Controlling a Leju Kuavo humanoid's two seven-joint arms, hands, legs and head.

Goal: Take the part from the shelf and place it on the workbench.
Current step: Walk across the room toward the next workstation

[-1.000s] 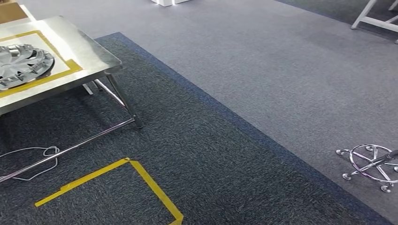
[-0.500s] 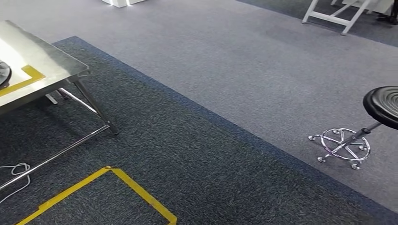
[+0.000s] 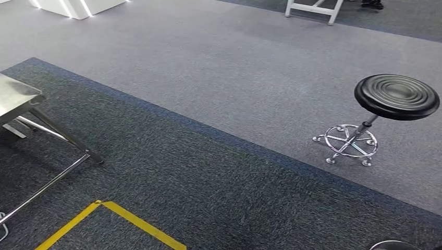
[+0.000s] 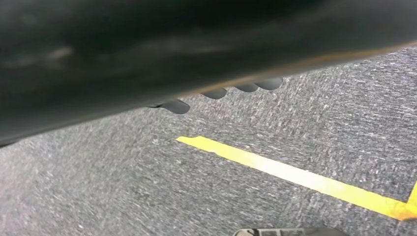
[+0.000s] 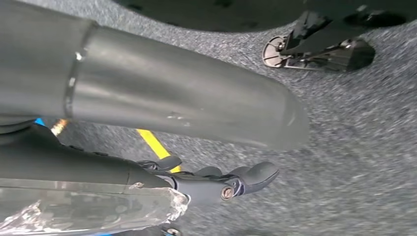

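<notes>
My right hand (image 5: 196, 123) hanging over carpet, fingers spread and holding nothing, left hand's fingertips (image 4: 176, 106) peeking past a dark blur, grip I cannot tell, workbench (image 3: 15, 96) corner at far left, part's whereabouts I cannot tell, black stool (image 3: 396, 96) well right.

Steel desk (image 3: 15, 96) corner with thin metal legs, left edge of frame | yellow floor tape (image 3: 112, 221) forming a corner, lower left, on dark carpet (image 3: 208, 182) | black round stool (image 3: 397, 96) on chrome wheeled base, right, on lighter grey carpet (image 3: 208, 62) | white frame legs (image 3: 312, 9), top right.
</notes>
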